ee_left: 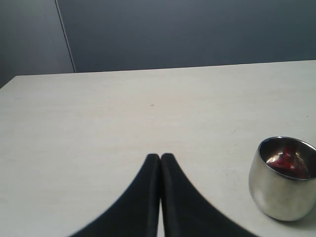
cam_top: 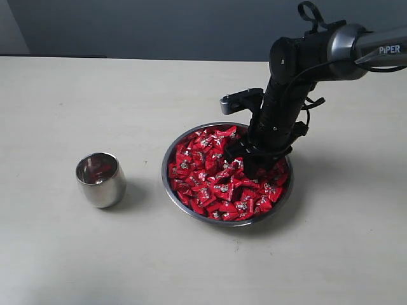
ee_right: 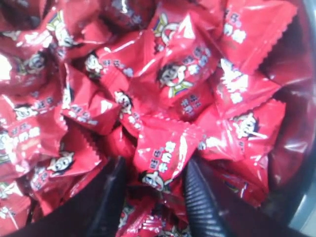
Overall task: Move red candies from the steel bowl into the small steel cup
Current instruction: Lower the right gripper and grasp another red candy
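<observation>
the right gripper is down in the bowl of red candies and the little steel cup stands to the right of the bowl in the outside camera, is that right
No: the cup stands left of the bowl, not right, apart from it, as the exterior view shows. The right gripper is indeed down among the red candies in the bowl.

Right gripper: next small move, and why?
Probably close the jaws. The right gripper sits down in the red candies in the steel bowl, jaws open, with one candy between them; nothing is gripped yet to carry to the small steel cup.
</observation>
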Available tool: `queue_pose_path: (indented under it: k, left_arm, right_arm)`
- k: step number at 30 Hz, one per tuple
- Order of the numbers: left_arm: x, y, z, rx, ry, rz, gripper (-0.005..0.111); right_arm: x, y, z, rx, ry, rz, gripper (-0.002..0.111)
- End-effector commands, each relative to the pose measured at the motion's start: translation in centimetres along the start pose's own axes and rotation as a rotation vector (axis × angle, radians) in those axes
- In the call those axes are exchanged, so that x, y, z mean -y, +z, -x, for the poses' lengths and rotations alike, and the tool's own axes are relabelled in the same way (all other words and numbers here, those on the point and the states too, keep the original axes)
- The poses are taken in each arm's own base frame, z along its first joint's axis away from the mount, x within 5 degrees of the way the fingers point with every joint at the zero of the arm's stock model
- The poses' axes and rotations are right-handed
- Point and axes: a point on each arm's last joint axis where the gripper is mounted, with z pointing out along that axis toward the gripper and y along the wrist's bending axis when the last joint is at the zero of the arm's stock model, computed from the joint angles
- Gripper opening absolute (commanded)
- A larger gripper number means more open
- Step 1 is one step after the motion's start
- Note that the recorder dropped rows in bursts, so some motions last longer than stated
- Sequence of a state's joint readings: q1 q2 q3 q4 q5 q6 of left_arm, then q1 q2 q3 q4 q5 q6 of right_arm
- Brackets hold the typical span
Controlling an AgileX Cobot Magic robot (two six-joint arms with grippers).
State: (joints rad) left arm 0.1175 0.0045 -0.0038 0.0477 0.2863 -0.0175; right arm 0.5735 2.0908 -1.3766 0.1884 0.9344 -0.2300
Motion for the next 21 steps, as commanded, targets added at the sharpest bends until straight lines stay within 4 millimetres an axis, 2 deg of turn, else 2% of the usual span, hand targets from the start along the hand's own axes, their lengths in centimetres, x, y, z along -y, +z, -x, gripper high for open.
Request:
queue_pose_path:
  k: [1,3,7,16,21]
  left_arm:
    - [0.0,0.0,-0.1,0.003,-0.005,0.000,0.000]
    - [0.0,0.0,-0.1,0.003,-0.005,0.000,0.000]
    - [0.0,0.0,-0.1,0.003,-0.005,0.000,0.000]
    - [0.0,0.0,-0.1,0.003,-0.005,0.000,0.000]
    - [0.0,0.0,-0.1,0.003,-0.005,0.000,0.000]
  right_arm:
    - [0.2,0.0,0.1,0.010,-0.004,-0.007,0.039]
    - [0.2,0.0,0.2,0.014,-0.004,-0.008,0.031]
    - [0.2,0.0,0.3,0.026,-0.004,-0.011,0.001]
    - [0.2,-0.1,0.3,0.031,-0.005,-0.012,0.000]
    - [0.1,-1.6,0.3,0.070,-0.016,-0.024,0.000]
